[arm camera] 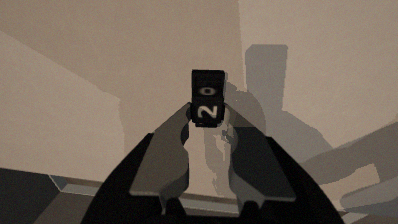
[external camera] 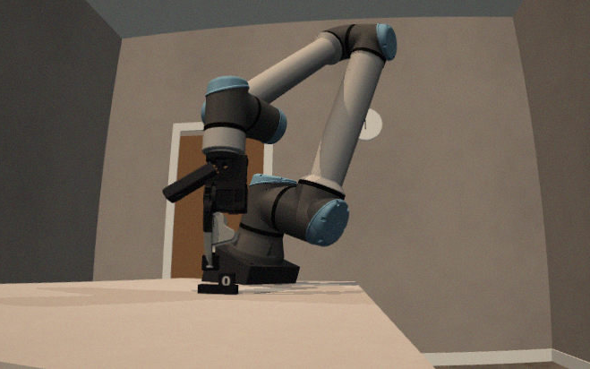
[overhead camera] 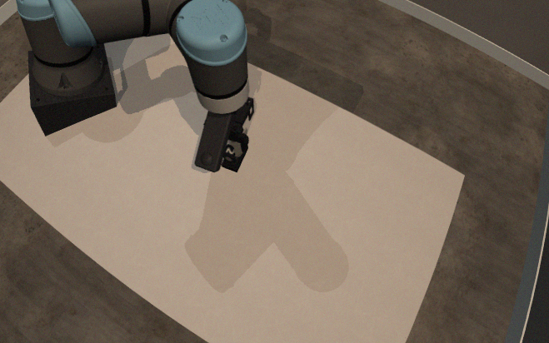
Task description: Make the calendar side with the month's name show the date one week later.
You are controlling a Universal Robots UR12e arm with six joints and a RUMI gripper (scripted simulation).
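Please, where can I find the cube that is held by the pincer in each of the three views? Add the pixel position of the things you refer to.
Top: just left of centre, the held cube [overhead camera: 230, 151] shows partly below the arm.
Exterior: low, left of centre, the held cube [external camera: 209, 262] is above the tray [external camera: 217, 288].
Wrist: near the centre, the held cube [arm camera: 207, 112] shows a 2.
Shared landmark: the pincer [overhead camera: 230, 150] [external camera: 209, 264] [arm camera: 206, 104].

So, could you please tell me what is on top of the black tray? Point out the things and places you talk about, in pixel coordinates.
One cube [external camera: 226, 280] showing 0 sits on the tray [external camera: 218, 288]; the wrist view cannot show what the held cube [arm camera: 207, 111] covers.
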